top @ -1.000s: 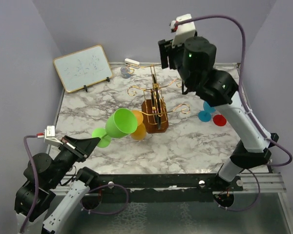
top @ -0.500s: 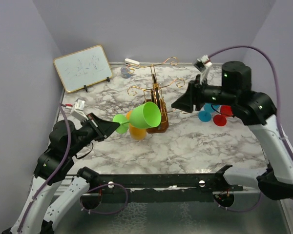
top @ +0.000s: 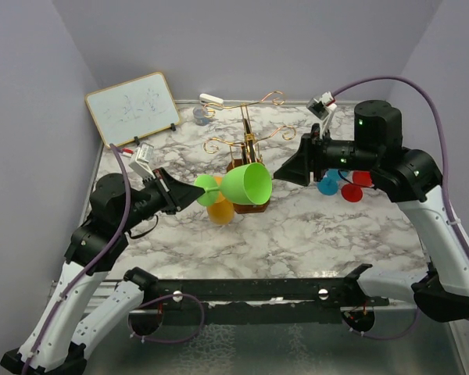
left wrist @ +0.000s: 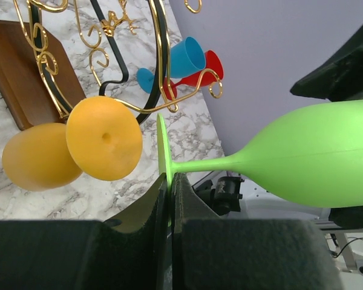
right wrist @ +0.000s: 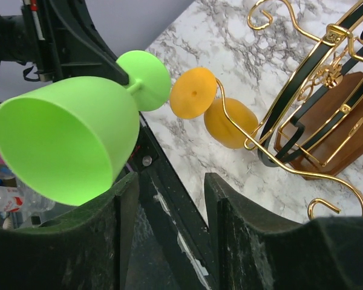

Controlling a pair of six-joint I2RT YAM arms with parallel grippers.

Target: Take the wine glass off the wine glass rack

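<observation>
My left gripper (top: 189, 195) is shut on the foot of a green wine glass (top: 246, 183), holding it sideways in the air in front of the wine glass rack (top: 251, 142). The left wrist view shows the jaws (left wrist: 170, 178) pinching the thin green foot (left wrist: 162, 145). An orange wine glass (top: 220, 211) hangs from a low gold arm of the rack, seen in the left wrist view (left wrist: 103, 138). My right gripper (top: 285, 172) is open, just right of the green bowl's mouth (right wrist: 66, 145), not touching it.
The rack's brown block base (left wrist: 30, 66) stands mid-table. A blue glass (top: 327, 185) and a red glass (top: 352, 191) stand on the marble at the right. A whiteboard (top: 133, 108) leans at the back left. A small white object (top: 211, 99) lies behind the rack.
My left arm has carried the green glass right and toward the rack. My right arm has swung down from above the rack to face the glass's mouth.
</observation>
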